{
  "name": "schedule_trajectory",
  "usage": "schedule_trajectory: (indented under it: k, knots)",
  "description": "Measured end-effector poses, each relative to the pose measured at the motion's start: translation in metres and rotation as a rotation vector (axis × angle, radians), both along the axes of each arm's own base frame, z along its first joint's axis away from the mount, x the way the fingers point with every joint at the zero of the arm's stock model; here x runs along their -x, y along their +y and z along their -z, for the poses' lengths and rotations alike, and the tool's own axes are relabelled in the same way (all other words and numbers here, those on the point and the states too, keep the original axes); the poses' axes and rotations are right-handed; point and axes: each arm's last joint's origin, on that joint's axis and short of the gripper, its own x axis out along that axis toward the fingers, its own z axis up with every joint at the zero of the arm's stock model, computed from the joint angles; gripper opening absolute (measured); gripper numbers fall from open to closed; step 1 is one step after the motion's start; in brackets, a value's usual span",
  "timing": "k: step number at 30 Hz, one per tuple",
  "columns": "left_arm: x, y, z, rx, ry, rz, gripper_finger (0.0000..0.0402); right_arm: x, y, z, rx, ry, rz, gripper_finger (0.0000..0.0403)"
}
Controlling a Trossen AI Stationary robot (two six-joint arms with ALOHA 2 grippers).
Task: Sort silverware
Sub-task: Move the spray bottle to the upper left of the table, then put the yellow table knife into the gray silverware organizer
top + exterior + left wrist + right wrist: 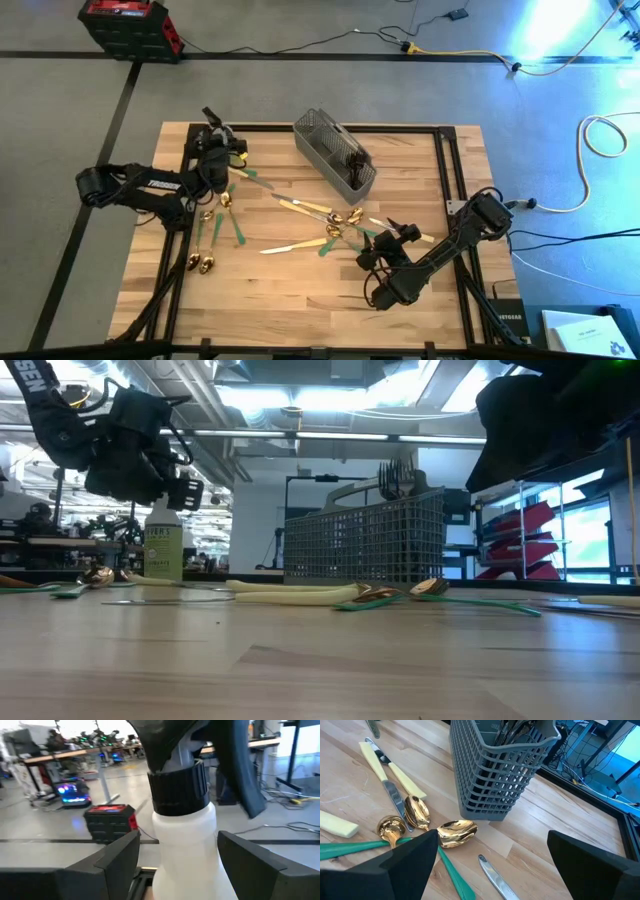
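Note:
Silverware lies scattered across the middle of the wooden table: gold spoons [205, 262], green-handled pieces [240, 228] and cream-handled knives [285, 245]. Dark forks [395, 475] stand in the grey mesh caddy [335, 150]. A white spray bottle [185, 840] with a black collar stands at the far left. My left gripper [222, 150] is open, with one finger on either side of the bottle. My right gripper [385, 232] hovers open over a gold spoon [457, 831] and cream knives [390, 767], near the caddy [495, 770]. My left gripper comes at the spray bottle level, its fingers flanking the white shoulder [165, 845] just below the black collar. A gap shows beside one finger [125, 855]. I cannot tell whether the other finger [235, 855] touches it. The bottle stands upright on the table.
Black rails [445, 170] frame the tabletop. A red and black toolbox [125, 25] sits on the floor beyond the far left corner. Bare wood [300, 300] lies along the near edge.

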Motion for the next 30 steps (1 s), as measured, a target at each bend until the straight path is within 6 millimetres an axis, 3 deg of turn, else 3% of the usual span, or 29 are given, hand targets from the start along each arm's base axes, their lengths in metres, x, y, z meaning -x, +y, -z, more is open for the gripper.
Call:
schedule_trajectory:
  k: [6, 19, 30]
  knots:
    - [-0.009, -0.018, -0.001, -0.011, 0.018, 0.015, 0.0251, 0.0, 0.0, 0.0, 0.0, 0.0, 0.0, 0.0358]
    - [-0.027, -0.06, -0.001, -0.02, -0.027, 0.247, 0.0251, 0.0, 0.0, 0.0, 0.0, 0.0, -0.001, 0.0358]
    - [-0.034, -0.113, 0.0, -0.022, 0.092, 0.5, 0.0251, 0.0, 0.0, 0.0, -0.004, 0.005, 0.003, 0.0358]
